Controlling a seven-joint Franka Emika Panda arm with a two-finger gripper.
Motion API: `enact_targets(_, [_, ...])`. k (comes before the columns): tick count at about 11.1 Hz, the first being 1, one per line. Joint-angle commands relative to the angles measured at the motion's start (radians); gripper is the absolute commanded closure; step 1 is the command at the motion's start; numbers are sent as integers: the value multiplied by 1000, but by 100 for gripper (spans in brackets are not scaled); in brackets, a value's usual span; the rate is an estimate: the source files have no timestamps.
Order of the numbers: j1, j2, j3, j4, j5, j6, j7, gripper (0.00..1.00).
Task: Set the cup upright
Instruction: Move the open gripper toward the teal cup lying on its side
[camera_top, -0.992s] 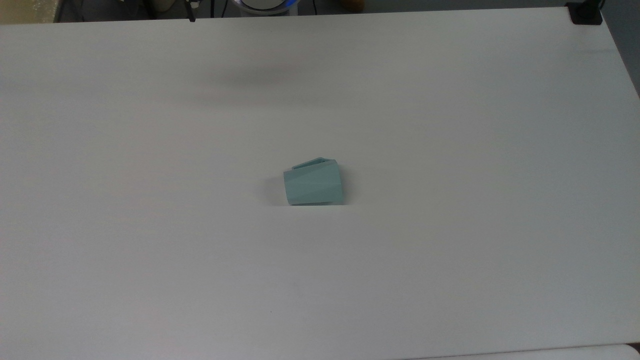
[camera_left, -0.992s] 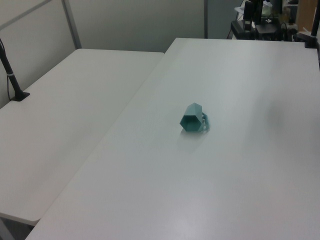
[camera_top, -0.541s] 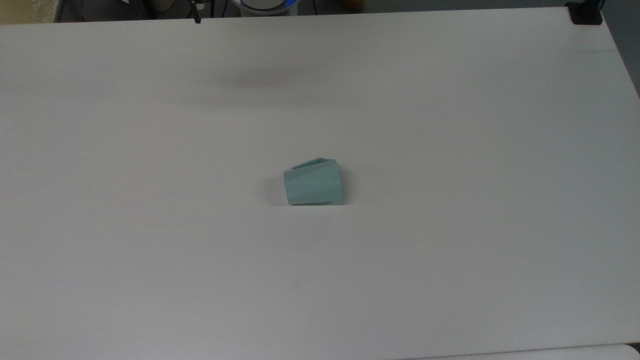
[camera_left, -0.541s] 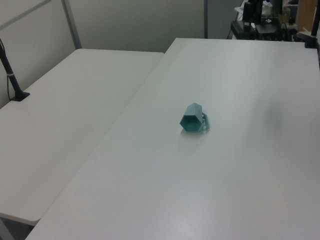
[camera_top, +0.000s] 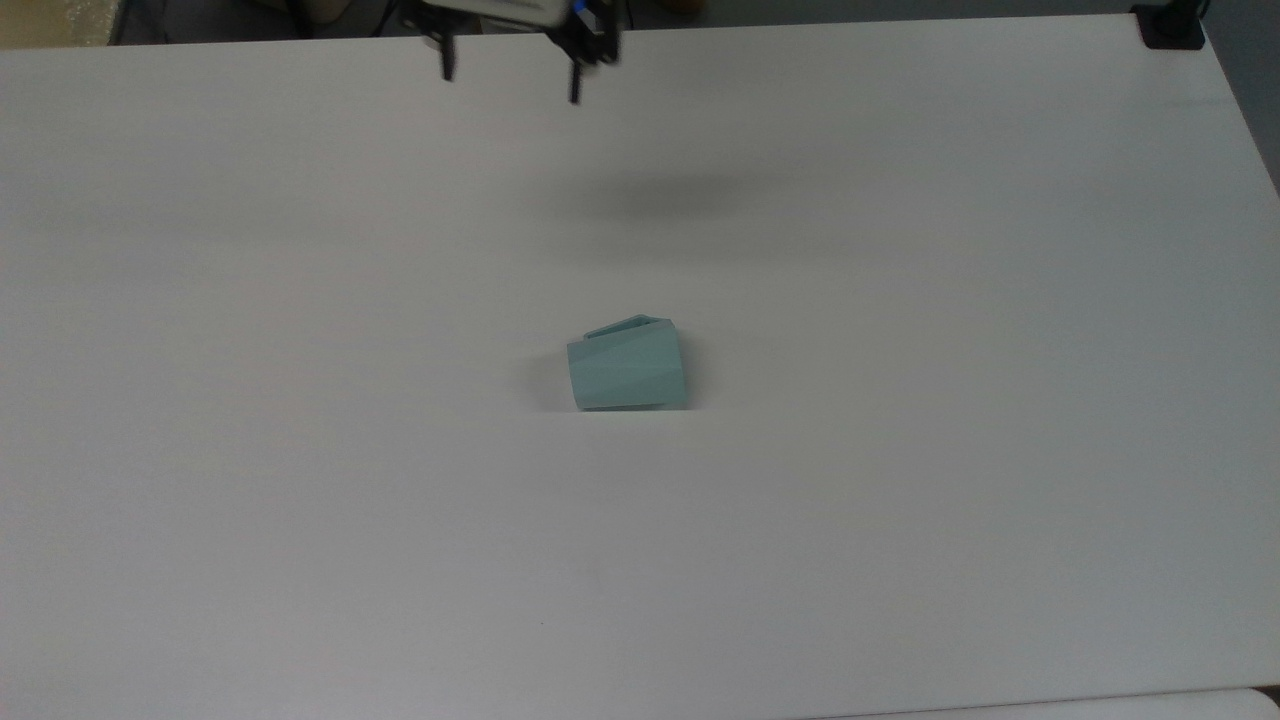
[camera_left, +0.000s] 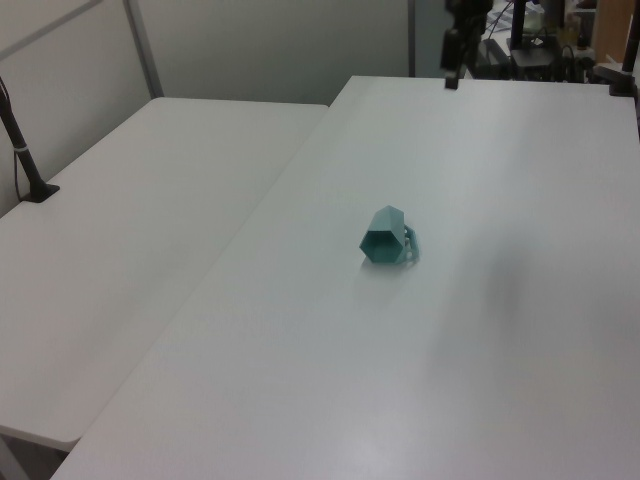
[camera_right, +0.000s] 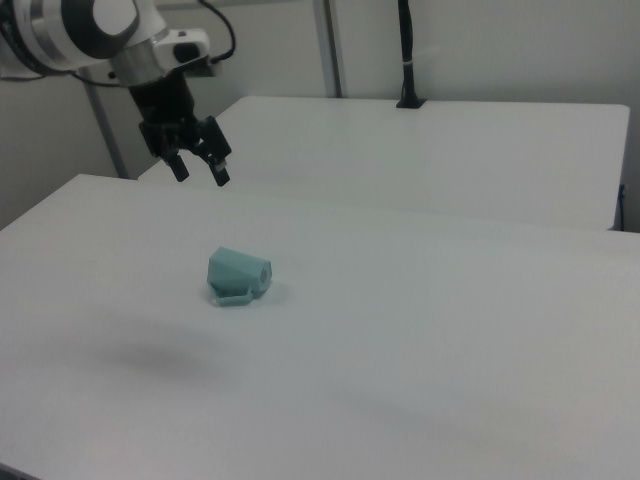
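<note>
White table (camera_top: 900, 250) w/ a second table alongside, plain panel wall behind. Gripper (camera_right: 198, 168) is hanging in the air, fingers spread, holding nothing, well apart from the cup (camera_top: 628, 371). Cup is lying on its side mid-table, handle (camera_right: 236, 296) resting on the surface. Prob. light, rigid plastic w/ flat facets; likely best hold is across two opposite facets near the rim. No brand or writing is showing anywhere.

- A white table (camera_top: 900, 250) fills the foreground.
- A second white table (camera_left: 130, 230) stands just beside it.
- A black post (camera_right: 406, 50) rises from the second table's far edge.
</note>
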Motion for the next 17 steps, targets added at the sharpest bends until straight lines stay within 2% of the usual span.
enact_targets(1, [134,207,-11,154,-161,8,220,0])
enact_targets(3, [200,302,18,180,-306,8,349,0])
enact_targets(5, [213,361,105,175,-473,7,449,0])
enact_targets(7, [219,405,167,168,-577,0,485,0])
enact_targets(10, [233,493,192,165,-721,5,483,0])
enact_targets(12, [224,540,221,163,-787,8,482,0])
enact_targets(17, [216,628,222,149,-894,16,485,0])
